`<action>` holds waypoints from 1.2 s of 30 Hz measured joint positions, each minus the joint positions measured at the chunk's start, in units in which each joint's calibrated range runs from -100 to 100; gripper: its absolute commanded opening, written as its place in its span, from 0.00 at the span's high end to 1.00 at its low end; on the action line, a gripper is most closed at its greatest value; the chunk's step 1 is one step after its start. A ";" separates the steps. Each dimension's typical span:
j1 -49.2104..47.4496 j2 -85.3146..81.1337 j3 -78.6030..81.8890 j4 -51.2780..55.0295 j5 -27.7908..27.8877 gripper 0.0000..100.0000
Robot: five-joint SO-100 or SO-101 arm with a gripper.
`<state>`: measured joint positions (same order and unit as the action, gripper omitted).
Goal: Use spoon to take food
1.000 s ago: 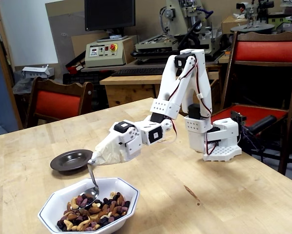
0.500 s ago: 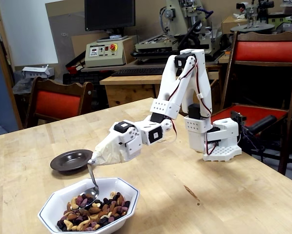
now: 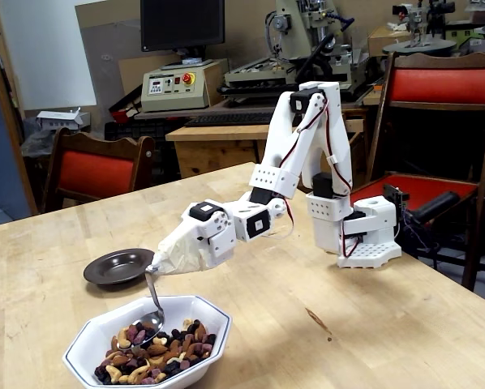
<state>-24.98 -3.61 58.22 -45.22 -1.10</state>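
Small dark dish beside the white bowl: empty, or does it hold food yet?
Empty: the dark dish shows only a bare, glossy inside. The food is all in the white bowl, where the spoon dips.

The shiny spoon (image 3: 152, 304) is hanging handle-up, its beige-taped top tilting away, its bowl resting on the food (image 3: 155, 352). Those tan nuts and dark purple pieces are lying heaped together.
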 measured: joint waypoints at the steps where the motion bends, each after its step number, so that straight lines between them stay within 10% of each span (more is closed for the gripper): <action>1: 0.00 0.00 0.00 -0.16 0.00 0.96; 36: 0.00 0.00 0.00 -7.68 0.00 0.96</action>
<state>-24.98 -3.61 58.22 -52.90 -1.10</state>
